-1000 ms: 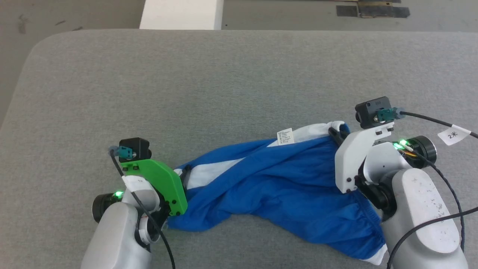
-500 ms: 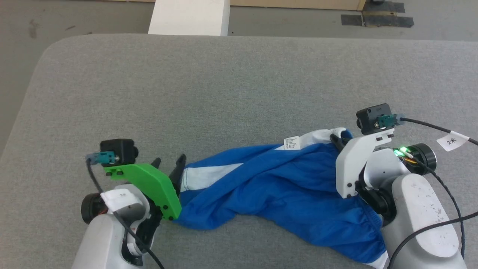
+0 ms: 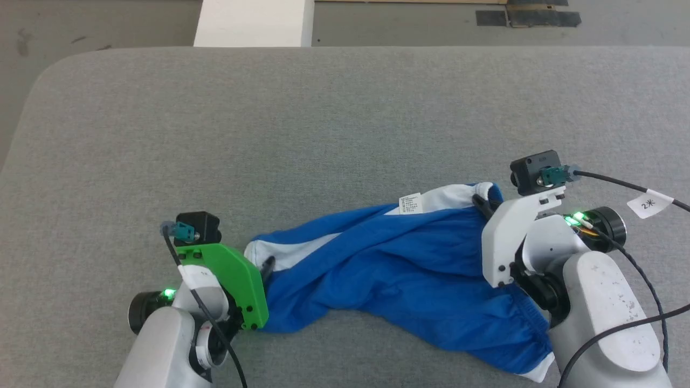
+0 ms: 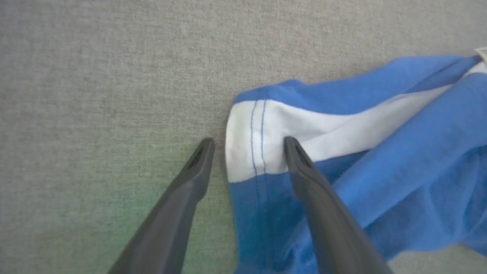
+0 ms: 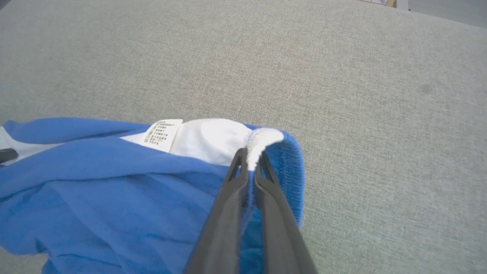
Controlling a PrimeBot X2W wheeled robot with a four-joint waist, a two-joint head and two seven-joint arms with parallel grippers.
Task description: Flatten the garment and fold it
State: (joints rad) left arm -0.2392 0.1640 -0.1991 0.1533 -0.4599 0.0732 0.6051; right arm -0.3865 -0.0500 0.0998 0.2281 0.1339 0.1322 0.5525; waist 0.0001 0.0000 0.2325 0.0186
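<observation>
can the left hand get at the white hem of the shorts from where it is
Probably yes. The left hand is open with the white hem between its fingers, one finger over the shorts, the other over the bare table. Nothing lies in the way.

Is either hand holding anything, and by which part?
The right hand pinches the garment at its waistband edge. The left hand is open, straddling a white hem.
</observation>
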